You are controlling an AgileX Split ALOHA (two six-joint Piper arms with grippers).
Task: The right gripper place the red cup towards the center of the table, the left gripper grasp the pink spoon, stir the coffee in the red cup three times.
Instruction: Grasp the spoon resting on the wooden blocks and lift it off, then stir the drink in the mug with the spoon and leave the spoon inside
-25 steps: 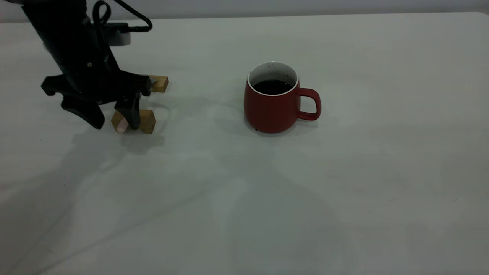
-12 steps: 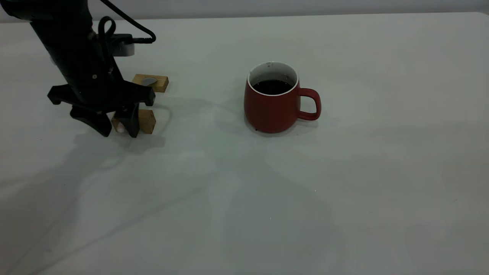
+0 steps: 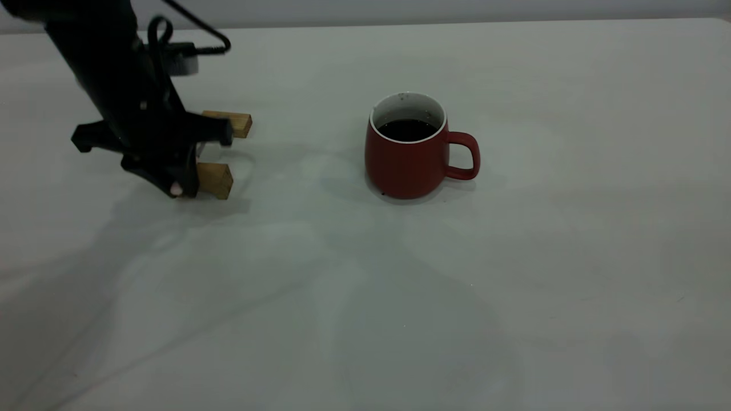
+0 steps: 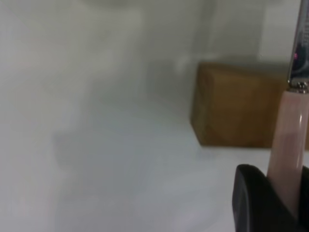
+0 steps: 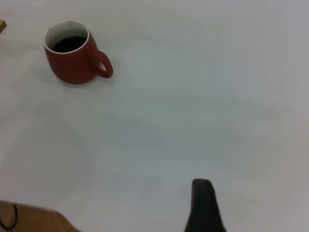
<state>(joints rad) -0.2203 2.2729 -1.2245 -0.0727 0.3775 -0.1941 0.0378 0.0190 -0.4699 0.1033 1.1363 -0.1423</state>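
Note:
Near the table's (image 3: 365, 297) left side my left gripper (image 3: 178, 191) is lowered and shut on the pink spoon (image 3: 177, 189), whose pale handle end shows between the tips. In the left wrist view the pink spoon (image 4: 287, 140) runs from my left gripper (image 4: 286, 191) over a wooden block (image 4: 236, 106). The red cup (image 3: 408, 154) stands upright mid-table, handle to the right, with dark coffee (image 3: 406, 130) inside. The right wrist view shows the red cup (image 5: 72, 60) far from my right gripper (image 5: 205, 198), which stays back and does not appear in the exterior view.
Two wooden blocks lie beside the left gripper: a near block (image 3: 216, 180) and a far block (image 3: 231, 123). A wooden edge (image 5: 29, 220) shows at a corner of the right wrist view.
The left gripper's fingers, spread around the spoon handle a second ago, have come together on it. The spoon's bowl on the far block is now hidden behind the gripper.

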